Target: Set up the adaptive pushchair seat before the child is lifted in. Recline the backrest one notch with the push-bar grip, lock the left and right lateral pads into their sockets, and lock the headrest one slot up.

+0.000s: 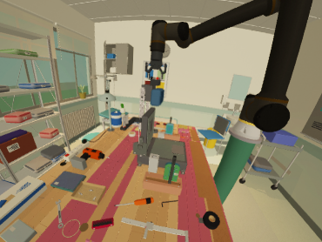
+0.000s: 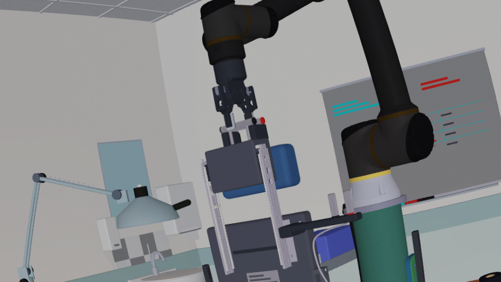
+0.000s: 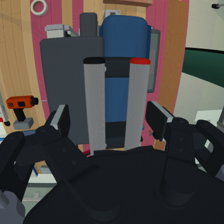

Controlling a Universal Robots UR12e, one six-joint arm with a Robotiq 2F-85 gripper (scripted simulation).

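Note:
In the middle of the bench stands the pushchair seat (image 1: 162, 153), a dark grey frame with its backrest (image 2: 261, 247) upright and a black push-bar grip (image 2: 317, 224) reaching out to the side. High above it the headrest (image 2: 242, 168), a grey carriage with a blue pad (image 3: 122, 39), sits on two toothed rails (image 2: 271, 206). My gripper (image 2: 237, 117) hangs straight over the headrest's top handle (image 2: 242, 126) and stands open, holding nothing. From the wrist camera two ribbed grey bars (image 3: 116, 101) run between my fingers (image 3: 112, 119), one capped black, one capped red.
Behind the seat are a wall cabinet (image 1: 118, 58), a desk lamp (image 2: 140, 210) and a whiteboard (image 2: 445, 126). An orange drill (image 1: 92, 153), a screwdriver (image 1: 137, 202), a tape roll (image 1: 211, 219) and several cases lie about the bench. The arm's green base (image 1: 235, 167) stands at the right; shelving (image 1: 26, 113) lines the left.

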